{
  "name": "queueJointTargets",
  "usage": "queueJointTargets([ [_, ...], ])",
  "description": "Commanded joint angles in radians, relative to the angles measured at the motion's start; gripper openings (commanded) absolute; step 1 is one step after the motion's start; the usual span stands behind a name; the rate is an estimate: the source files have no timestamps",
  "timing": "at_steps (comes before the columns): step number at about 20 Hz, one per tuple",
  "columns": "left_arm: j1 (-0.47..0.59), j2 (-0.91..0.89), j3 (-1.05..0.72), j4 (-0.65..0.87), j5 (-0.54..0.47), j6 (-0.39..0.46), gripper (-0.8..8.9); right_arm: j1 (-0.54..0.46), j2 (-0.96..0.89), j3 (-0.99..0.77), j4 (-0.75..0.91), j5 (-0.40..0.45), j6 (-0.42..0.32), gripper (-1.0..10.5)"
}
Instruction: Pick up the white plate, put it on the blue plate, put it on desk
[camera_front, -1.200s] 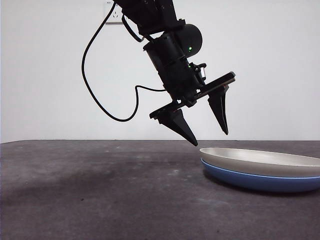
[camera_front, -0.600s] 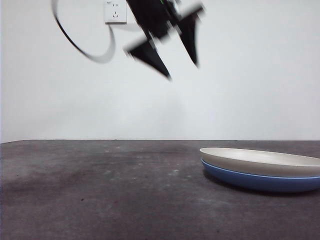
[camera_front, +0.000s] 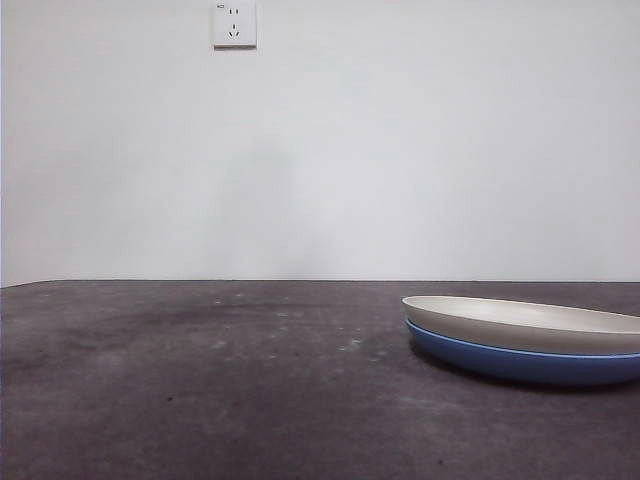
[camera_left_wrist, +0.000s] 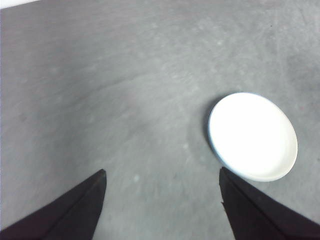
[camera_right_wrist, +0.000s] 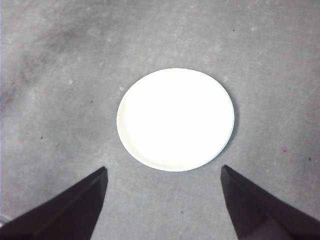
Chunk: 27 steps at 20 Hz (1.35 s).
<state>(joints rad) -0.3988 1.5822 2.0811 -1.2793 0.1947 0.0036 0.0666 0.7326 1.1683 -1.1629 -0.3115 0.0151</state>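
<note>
Cream-white over blue is what the front view shows: the white plate (camera_front: 525, 323) sits nested in the blue plate (camera_front: 520, 362), the pair resting on the desk (camera_front: 200, 390) at about four o'clock in that picture, partly cut by the edge. No arm shows here now. A second ago a black gripper hung with spread jaws just above the near rim of the stack, half a second ago it was a blur high up, and now it has left the picture. My reading is that the stacking step is done and the arm has let go and pulled back; what remains, if anything, is setting the white plate back on the desk.

From the left wrist, the left gripper (camera_left_wrist: 162, 175) is high over the table, its jaws wide apart and holding nothing. The white plate (camera_left_wrist: 252, 136) lies at about three o'clock, well apart from the jaws, with only a thin sliver of the blue plate (camera_left_wrist: 211, 134) showing along one edge. Bare desk (camera_left_wrist: 100, 90) fills the rest.

From the right wrist, the right gripper (camera_right_wrist: 162, 172) is likewise spread and empty, well above the table. The white plate (camera_right_wrist: 175, 119) lies almost centred ahead of the gap between the jaws, toward twelve o'clock, apart from both tips. The blue plate is nearly hidden beneath it, so the two sit closely aligned. This arm looks better placed for any further pick.
</note>
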Motion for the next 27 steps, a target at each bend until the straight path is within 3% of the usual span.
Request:
queueJointTargets([
  [1, 0.032, -0.089, -0.142, 0.048, 0.076, 0.023, 3.66, 0.003, 0.005, 0.021, 0.01, -0.001, -0.001, 3.7],
  [6, 0.051, -0.342, -0.562, 0.243, 0.325, 0.038, 3.66, 0.003, 0.005, 0.021, 0.009, -0.002, 0.0, 3.7],
  [14, 0.01, -0.451, -0.853, 0.255, 0.637, 0.161, 3.65, 0.003, 0.031, 0.021, -0.027, -0.005, 0.0, 3.7],
  [23, -0.005, -0.452, -0.877, 0.264, 0.637, 0.167, 3.61, 0.002, 0.07, 0.016, -0.054, 0.01, 0.031, 3.7],
  [27, -0.005, -0.452, -0.877, 0.265, 0.637, 0.167, 3.61, 0.001, 0.159, -0.049, -0.011, 0.133, 0.03, 3.7],
])
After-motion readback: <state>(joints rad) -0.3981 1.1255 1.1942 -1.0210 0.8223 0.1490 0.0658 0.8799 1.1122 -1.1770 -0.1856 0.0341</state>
